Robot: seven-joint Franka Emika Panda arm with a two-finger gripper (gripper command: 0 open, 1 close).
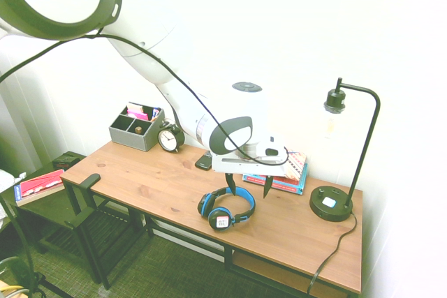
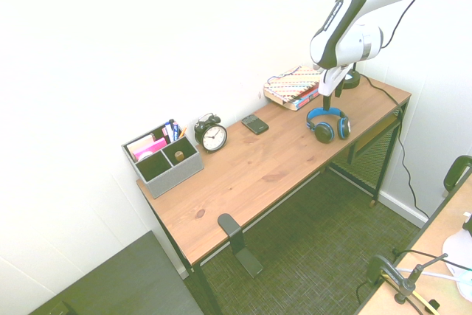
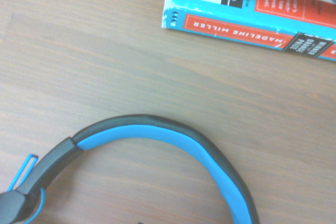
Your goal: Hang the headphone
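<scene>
Left to right on the table (image 1: pixel 150 190): grey organizer (image 1: pixel 135 128) w/ alarm clock (image 1: pixel 168 139) beside it, then the headphone (image 1: pixel 226 208) lying flat near the front edge. Gripper (image 1: pixel 248 185) hangs right above its blue headband, jaws spread wide, holding nothing. Books (image 1: pixel 288 176) behind, desk lamp (image 1: pixel 342 165) far right.

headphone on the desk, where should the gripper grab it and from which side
Probably the blue headband arch of the headphone, from straight above: it lies flat on the desk, band thin and clear of the cups, and the open gripper already points down over it.
</scene>
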